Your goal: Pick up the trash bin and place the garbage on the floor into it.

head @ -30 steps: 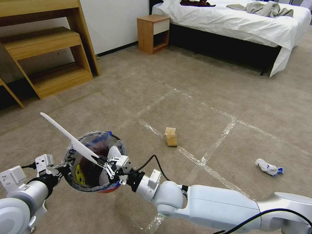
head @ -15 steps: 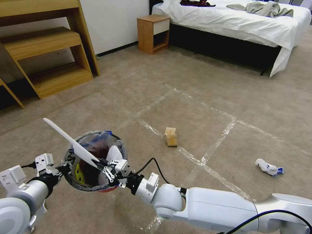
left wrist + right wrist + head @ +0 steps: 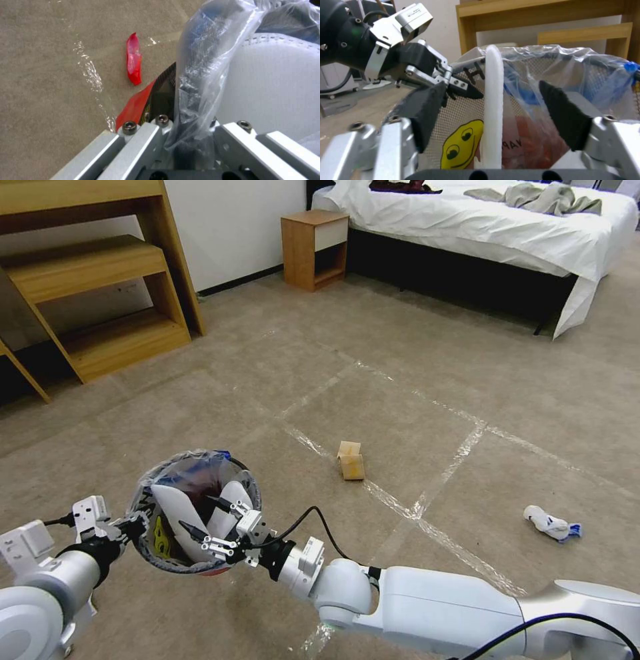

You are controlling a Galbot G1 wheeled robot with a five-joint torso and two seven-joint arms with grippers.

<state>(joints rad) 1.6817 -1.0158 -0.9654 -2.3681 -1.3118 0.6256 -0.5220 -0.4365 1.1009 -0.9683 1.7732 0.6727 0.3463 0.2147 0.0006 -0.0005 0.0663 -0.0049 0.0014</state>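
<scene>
Carpeted floor with paper bag, tissue, red wrapper left; trash bin pinched by left gripper, slippers apparently dropped inside, right gripper spread, empty.

head overlooks floor, wrists near trash bin

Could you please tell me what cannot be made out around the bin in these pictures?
- Trash bin bottom: head view, hidden by slippers and the right end effector.
- Red wrapper: its print is blurred, left wrist view.
- Left end effector contact with the rim: covered by bag plastic.
</scene>
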